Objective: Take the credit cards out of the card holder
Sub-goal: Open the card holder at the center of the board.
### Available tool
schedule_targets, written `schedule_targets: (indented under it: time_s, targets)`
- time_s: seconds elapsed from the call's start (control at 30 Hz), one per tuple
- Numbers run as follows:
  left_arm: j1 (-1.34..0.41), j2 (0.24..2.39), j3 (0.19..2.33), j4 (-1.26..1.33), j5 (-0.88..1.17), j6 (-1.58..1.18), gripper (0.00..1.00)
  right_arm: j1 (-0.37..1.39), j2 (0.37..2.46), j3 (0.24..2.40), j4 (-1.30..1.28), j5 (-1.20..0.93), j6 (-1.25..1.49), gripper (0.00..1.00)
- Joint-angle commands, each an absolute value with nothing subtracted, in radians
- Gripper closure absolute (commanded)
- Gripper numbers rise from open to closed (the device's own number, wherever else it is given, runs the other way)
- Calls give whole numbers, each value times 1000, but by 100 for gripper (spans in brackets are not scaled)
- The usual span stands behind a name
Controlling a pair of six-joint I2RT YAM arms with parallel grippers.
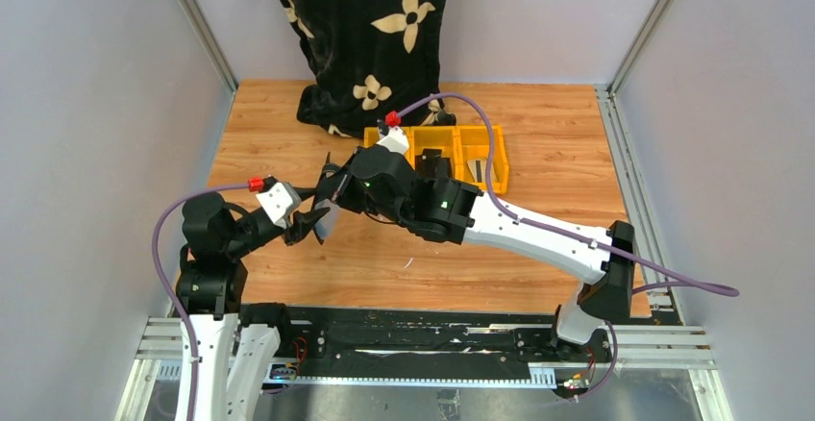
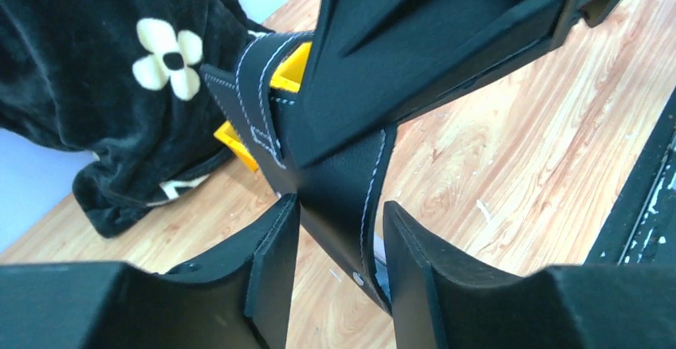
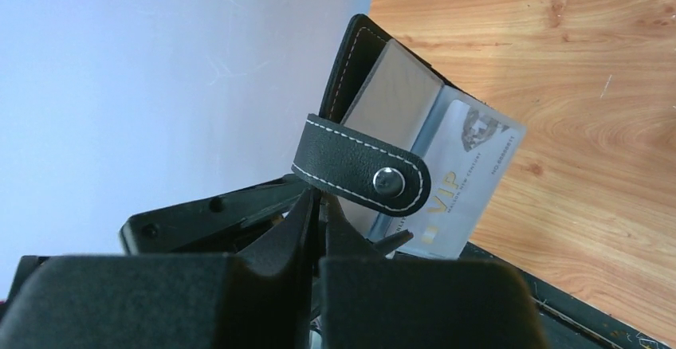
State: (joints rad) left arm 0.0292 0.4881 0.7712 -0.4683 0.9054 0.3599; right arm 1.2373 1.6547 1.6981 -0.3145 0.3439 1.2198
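Note:
The black card holder (image 1: 324, 215) hangs in the air between both grippers, over the left part of the table. In the right wrist view it (image 3: 347, 56) stands half open, its snap tab (image 3: 363, 164) hanging loose. A silvery-grey credit card (image 3: 396, 88) sits inside and a pale card printed "VIP" (image 3: 470, 166) sits in its clear sleeve. My right gripper (image 3: 320, 199) is shut on the thin edge of the holder's cover. My left gripper (image 2: 341, 207) has the holder's stitched body (image 2: 343, 178) between its fingers, not yet closed on it.
A row of yellow bins (image 1: 482, 160) holding small dark items stands behind the grippers. A black cloth with cream flowers (image 1: 365, 37) hangs at the back and lies on the wooden table (image 1: 538, 123). Grey walls close both sides.

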Motion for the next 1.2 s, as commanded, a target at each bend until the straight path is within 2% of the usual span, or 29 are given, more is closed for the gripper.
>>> schedule_targets:
  time_s: [0.0, 0.13, 0.2, 0.27, 0.33, 0.43, 0.5, 0.63, 0.73, 0.97, 1.17]
  targets:
    - [21, 503, 777, -492, 874, 387, 61, 1249, 1604, 1665, -218, 348, 1228, 100]
    - [21, 528, 799, -434, 812, 338, 89, 1249, 1598, 1652, -202, 297, 1214, 100]
    - [20, 526, 801, -382, 792, 286, 100, 1248, 1600, 1660, -222, 278, 1196, 93]
    - [20, 518, 801, -337, 801, 226, 100, 1248, 1589, 1652, -222, 264, 1159, 82]
    - [21, 522, 815, -329, 840, 177, 100, 1246, 1560, 1628, -207, 267, 1085, 65]
    - [21, 544, 848, -344, 921, 101, 100, 1231, 1493, 1585, -176, 231, 915, 45]
    - [22, 564, 871, -330, 987, 1, 100, 1210, 1445, 1553, -187, 187, 801, 39]
    - [20, 610, 870, -114, 1125, -332, 100, 1160, 1324, 1452, -260, 218, 697, 33]
    - [20, 639, 890, 72, 1142, -548, 100, 1108, 1241, 1340, -223, 124, 660, 33]
    - [18, 671, 997, 86, 1171, -692, 100, 1045, 1136, 1181, -108, -157, 541, 31]
    - [11, 657, 995, 87, 1223, -763, 100, 1040, 1173, 1232, -53, -411, 440, 31]
